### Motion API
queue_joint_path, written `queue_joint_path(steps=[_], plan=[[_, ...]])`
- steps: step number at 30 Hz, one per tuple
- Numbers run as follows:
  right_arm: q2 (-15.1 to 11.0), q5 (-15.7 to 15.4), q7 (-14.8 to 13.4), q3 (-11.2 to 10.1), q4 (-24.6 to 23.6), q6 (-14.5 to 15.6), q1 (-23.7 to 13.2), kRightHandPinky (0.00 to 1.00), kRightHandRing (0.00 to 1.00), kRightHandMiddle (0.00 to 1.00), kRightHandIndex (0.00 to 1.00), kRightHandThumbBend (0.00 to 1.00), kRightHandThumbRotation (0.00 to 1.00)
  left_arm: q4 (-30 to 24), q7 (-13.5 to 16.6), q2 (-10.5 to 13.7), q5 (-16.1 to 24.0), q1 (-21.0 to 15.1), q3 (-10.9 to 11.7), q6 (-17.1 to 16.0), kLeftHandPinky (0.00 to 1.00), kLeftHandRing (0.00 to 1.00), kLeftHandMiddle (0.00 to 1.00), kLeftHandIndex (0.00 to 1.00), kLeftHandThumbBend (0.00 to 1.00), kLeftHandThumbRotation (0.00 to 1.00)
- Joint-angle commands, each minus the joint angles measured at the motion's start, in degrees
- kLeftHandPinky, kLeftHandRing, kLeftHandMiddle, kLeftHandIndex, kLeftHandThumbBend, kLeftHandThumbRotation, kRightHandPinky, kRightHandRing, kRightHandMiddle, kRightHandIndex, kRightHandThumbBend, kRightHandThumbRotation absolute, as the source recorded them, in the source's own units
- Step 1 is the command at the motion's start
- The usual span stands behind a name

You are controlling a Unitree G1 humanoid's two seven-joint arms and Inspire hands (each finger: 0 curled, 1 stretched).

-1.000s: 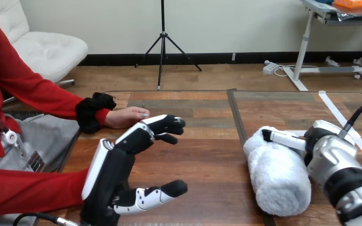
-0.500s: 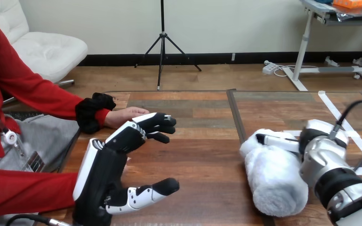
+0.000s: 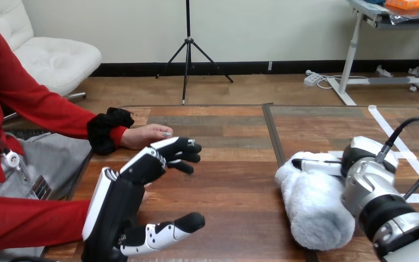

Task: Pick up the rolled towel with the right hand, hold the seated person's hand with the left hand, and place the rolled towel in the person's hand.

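Note:
The rolled towel (image 3: 312, 204), white and fluffy, lies lengthwise at the table's right. My right hand (image 3: 363, 164) sits at its right side, with a finger (image 3: 319, 163) curled over its far end, closing on it. My left hand (image 3: 121, 199) hovers at the lower left. It is open, with the fingers (image 3: 170, 153) stretched forward and the thumb (image 3: 166, 230) spread wide. The person's hand (image 3: 146, 135) rests palm down on the table's left edge, just beyond my left fingertips, with a small gap between them.
The person's other arm, in a red sleeve (image 3: 30, 218), lies along the table's near left edge beside my left arm. A dark seam (image 3: 273, 139) runs down the wooden table (image 3: 234, 180). White tape strips (image 3: 398, 142) mark the far right.
My right hand has slid the towel a little to the left. My left hand has barely moved, still open. The person's hand has stayed put.

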Motion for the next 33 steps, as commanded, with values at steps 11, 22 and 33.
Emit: queue_joint_path(steps=[11,22,33], plan=[[6.07,5.65,-5.92,-2.98,-2.19,-3.17,2.64,0.22,0.32,0.44,0.69,0.85,0.02,-2.65,0.95,-1.3,1.47,-1.28,0.79,-0.85,0.61,0.69,0.74,0.74,0.76,0.43],[3.71,3.97,-9.92,-1.22,-3.47,-10.59,3.46,0.22,0.33,0.45,0.57,0.79,0.0,-1.85,1.76,-1.85,3.14,-1.54,1.3,-0.89,0.61,0.69,0.73,0.73,0.77,0.43],[1.91,4.36,-10.72,-2.67,-6.52,-13.1,3.23,0.33,0.45,0.54,0.51,0.71,0.0,-0.96,1.73,-1.73,3.1,-2.15,0.69,-0.77,0.62,0.7,0.74,0.74,0.77,0.43]])
